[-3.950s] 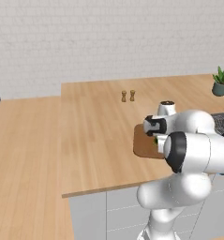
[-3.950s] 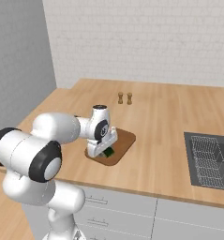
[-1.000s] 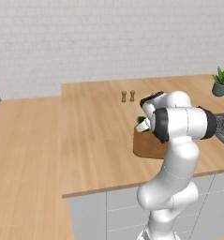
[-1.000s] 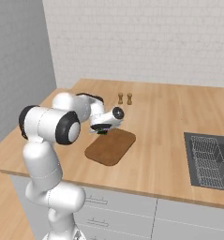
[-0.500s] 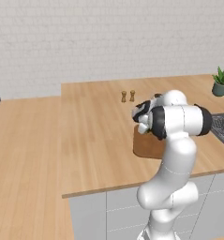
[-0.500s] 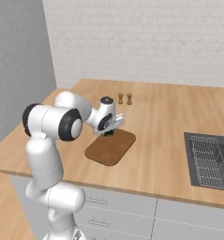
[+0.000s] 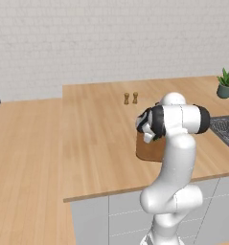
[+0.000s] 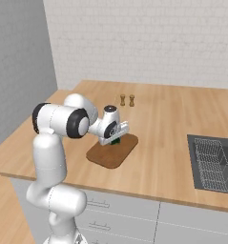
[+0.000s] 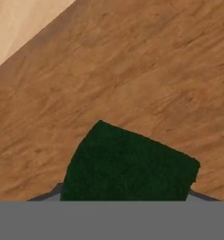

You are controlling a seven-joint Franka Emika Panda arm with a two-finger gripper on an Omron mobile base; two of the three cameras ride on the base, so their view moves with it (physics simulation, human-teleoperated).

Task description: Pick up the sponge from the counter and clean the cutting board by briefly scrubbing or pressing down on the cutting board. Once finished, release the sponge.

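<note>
My gripper is shut on the sponge, a small dark green block, and holds it low over the far end of the cutting board. Whether the sponge touches the board I cannot tell. The hand view looks down on the sponge's green top with the board's reddish-brown grain close behind it and a corner of the lighter counter at the upper left. From the left base view, the arm's elbow covers part of the cutting board, and the hand sits above its left edge.
Two small brown shakers stand farther back on the counter. A sink with a wire rack is set into the counter at the right. A potted plant stands at the far right.
The hand has come down and tipped towards the cutting board's far end, with the sponge still in its grip. The base views have not shifted.
</note>
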